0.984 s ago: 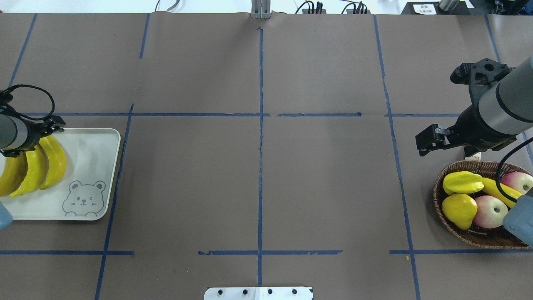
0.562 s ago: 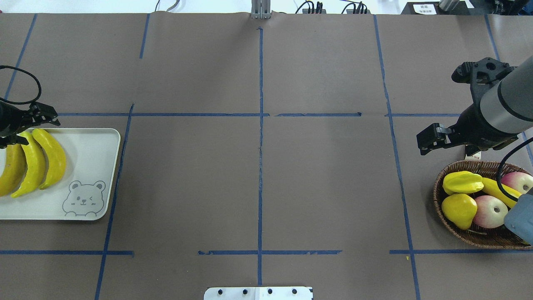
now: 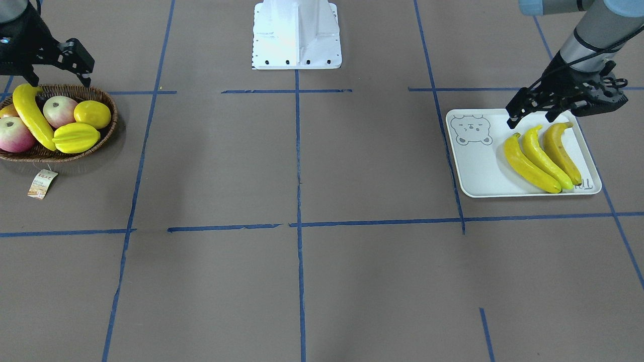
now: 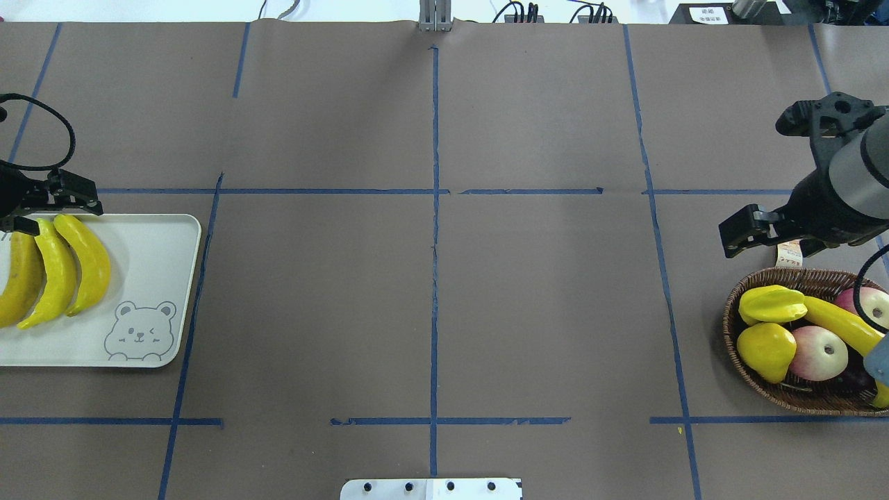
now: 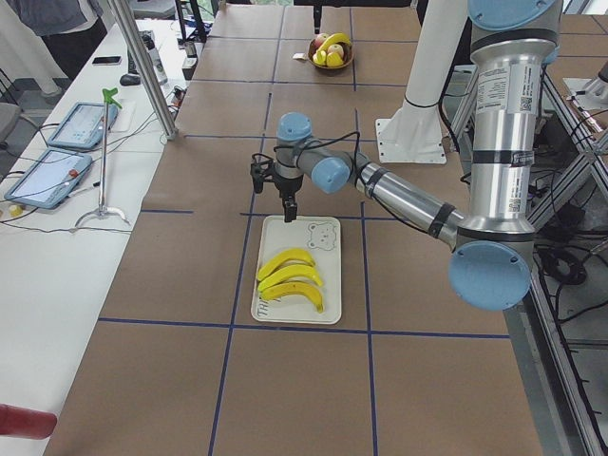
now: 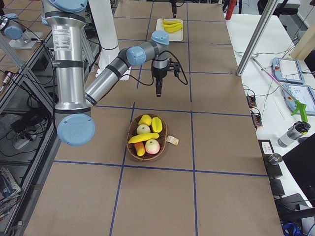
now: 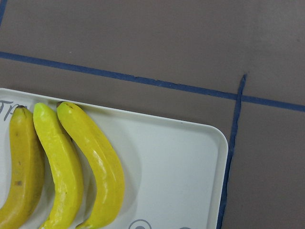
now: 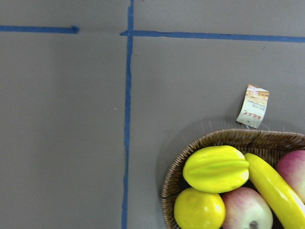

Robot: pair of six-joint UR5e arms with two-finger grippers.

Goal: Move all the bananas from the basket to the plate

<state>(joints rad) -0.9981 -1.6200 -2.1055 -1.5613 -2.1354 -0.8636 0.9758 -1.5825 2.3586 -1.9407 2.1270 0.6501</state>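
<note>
Three yellow bananas [image 4: 87, 267] lie side by side on the white bear-face plate [image 4: 156, 257]; they also show in the left wrist view [image 7: 95, 157]. My left gripper [image 4: 54, 208] is open and empty, just past the bananas' far ends, above the plate's far edge. A fourth banana [image 4: 833, 323] lies in the brown wicker basket [image 4: 729, 326] among other fruit. My right gripper [image 4: 767, 243] is open and empty, just beyond the basket's far rim. From the front, the left gripper [image 3: 533, 118] and the right gripper [image 3: 56, 75] both show spread fingers.
The basket also holds a ridged starfruit [image 4: 771, 303], a round yellow fruit [image 4: 764, 347] and two apples [image 4: 819, 351]. Its paper tag [image 4: 790, 255] lies on the table under the right gripper. The robot base [image 3: 297, 35] stands at the near middle edge.
My left arm has risen off the bananas, leaving them on the plate. My right gripper has shifted to the right, near the basket's far rim.
</note>
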